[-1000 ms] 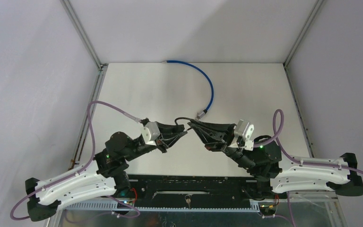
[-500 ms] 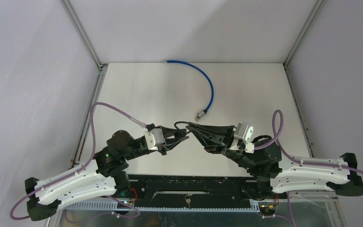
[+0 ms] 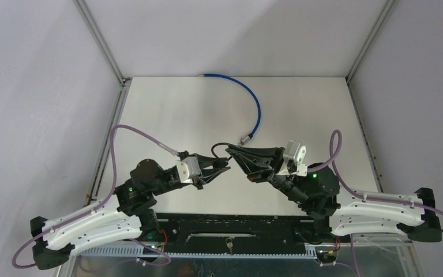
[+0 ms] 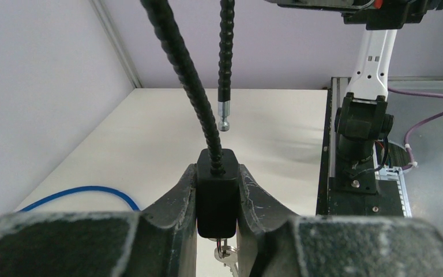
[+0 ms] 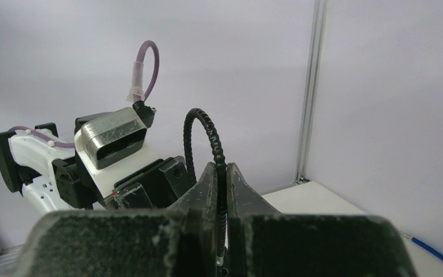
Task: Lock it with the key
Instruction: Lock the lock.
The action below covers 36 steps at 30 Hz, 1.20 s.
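Ben: Since a second ago the right arm has swung a little toward the left one, and the left gripper (image 4: 218,179) has dipped slightly. What do you see now?

Ana: Both tools meet over the table (image 3: 173,109), about mid-width and somewhat nearer its near edge than its far one.

Ben: And the left one's grip?

Ana: Its fingers are clamped on the two sides of the lock body (image 4: 217,196), a small black block held upright. The key (image 4: 226,255) pokes out beneath it.

Ben: The right gripper (image 5: 220,170)?

Ana: Pressed together on the black ribbed cable (image 5: 210,135), which arches up out of the fingers.

Ben: Is that cable fixed to the lock?

Ana: One end rises from the top of the block. The other end, a metal tip (image 4: 224,114), hangs free beyond it, apart from the block.

Ben: Anything else?

Ana: A blue cable (image 3: 255,104) curves across the table's far half, from the far edge toward the middle.
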{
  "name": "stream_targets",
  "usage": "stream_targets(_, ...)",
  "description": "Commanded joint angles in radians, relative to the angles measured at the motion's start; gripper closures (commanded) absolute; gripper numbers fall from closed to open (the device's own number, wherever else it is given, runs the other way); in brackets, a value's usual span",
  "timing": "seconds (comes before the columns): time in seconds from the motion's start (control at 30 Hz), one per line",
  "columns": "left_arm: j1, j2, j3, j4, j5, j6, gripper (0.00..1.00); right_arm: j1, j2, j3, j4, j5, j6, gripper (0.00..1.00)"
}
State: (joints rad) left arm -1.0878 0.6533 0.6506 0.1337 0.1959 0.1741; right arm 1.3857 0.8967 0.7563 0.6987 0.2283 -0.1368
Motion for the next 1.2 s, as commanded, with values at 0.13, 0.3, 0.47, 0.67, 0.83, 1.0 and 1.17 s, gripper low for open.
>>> stream_targets(0.13,0.002,-0.02,0.001,0.109,0.013,-0.057,1.0,-0.031,0.004,-0.01,0.085,0.022,0.107,1.0)
stream_targets(0.3,0.002,-0.019,-0.001,0.114,0.017,-0.063,1.0,-0.042,0.011,-0.025,0.101,0.019,0.132,1.0)
stream_targets(0.47,0.002,-0.011,0.0,0.121,0.024,-0.066,1.0,-0.047,0.019,-0.026,0.103,0.011,0.132,1.0)
stream_targets(0.67,0.002,0.003,0.001,0.115,0.037,-0.071,1.0,-0.05,0.017,-0.026,0.116,-0.002,0.132,1.0)
stream_targets(0.83,0.002,0.014,0.004,0.118,0.043,-0.077,1.0,-0.051,0.015,-0.026,0.107,-0.007,0.132,1.0)
stream_targets(1.0,0.002,0.017,0.006,0.119,0.04,-0.076,1.0,-0.051,0.011,-0.026,0.094,-0.013,0.131,1.0)
stream_targets(1.17,0.002,0.012,0.004,0.118,0.025,-0.077,1.0,-0.049,0.003,-0.026,0.066,-0.015,0.131,1.0)
